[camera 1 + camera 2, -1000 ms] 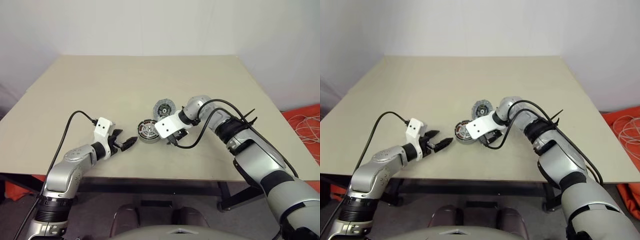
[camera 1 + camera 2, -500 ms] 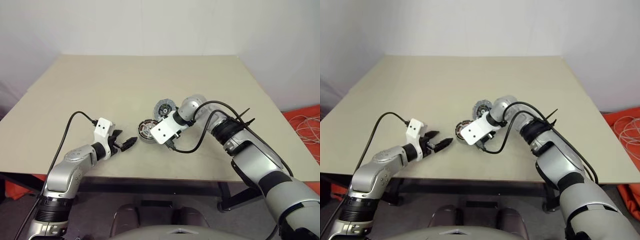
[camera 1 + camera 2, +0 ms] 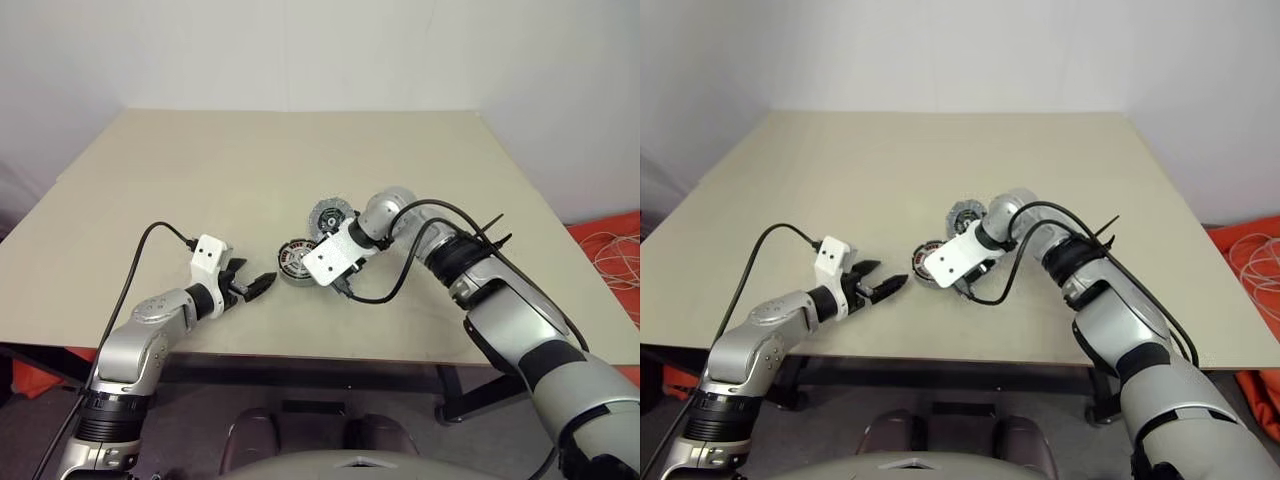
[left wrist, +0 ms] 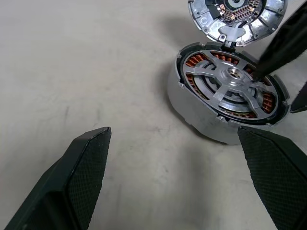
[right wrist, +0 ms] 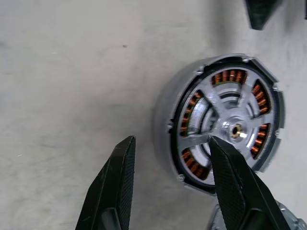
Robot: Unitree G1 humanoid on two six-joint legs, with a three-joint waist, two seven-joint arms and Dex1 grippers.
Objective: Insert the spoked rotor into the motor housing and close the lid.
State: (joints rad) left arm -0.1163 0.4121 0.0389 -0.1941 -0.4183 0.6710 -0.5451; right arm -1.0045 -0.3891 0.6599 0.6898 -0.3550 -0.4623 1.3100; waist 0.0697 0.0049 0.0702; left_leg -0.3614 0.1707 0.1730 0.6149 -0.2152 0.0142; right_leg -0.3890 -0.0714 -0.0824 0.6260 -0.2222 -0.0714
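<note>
Hovering over the motor housing [image 5: 220, 136] on the desk [image 3: 200, 190] with the spoked rotor [image 4: 230, 84] seated inside, the right claw [image 5: 168, 187] stands open, one finger [image 5: 230, 182] above it, the lid [image 4: 237, 19] just beyond, the left claw [image 4: 177, 177] wide open nearby.

The table [image 3: 200, 180] was a plain pale beige, faintly speckled. On it the motor housing [image 4: 201, 117] showed a silver-grey wall, with copper-orange windings glinting between the bright silver spokes of the spoked rotor [image 4: 230, 79] — its rim a thin dark band. The lid [image 4: 240, 19] was silvery-white, its rim cut into pale segments around a dark centre with a touch of copper. The left gripper [image 4: 177, 177] had black fingers with a fine cross-hatched texture; the right gripper [image 5: 168, 187] was the same matt black.
</note>
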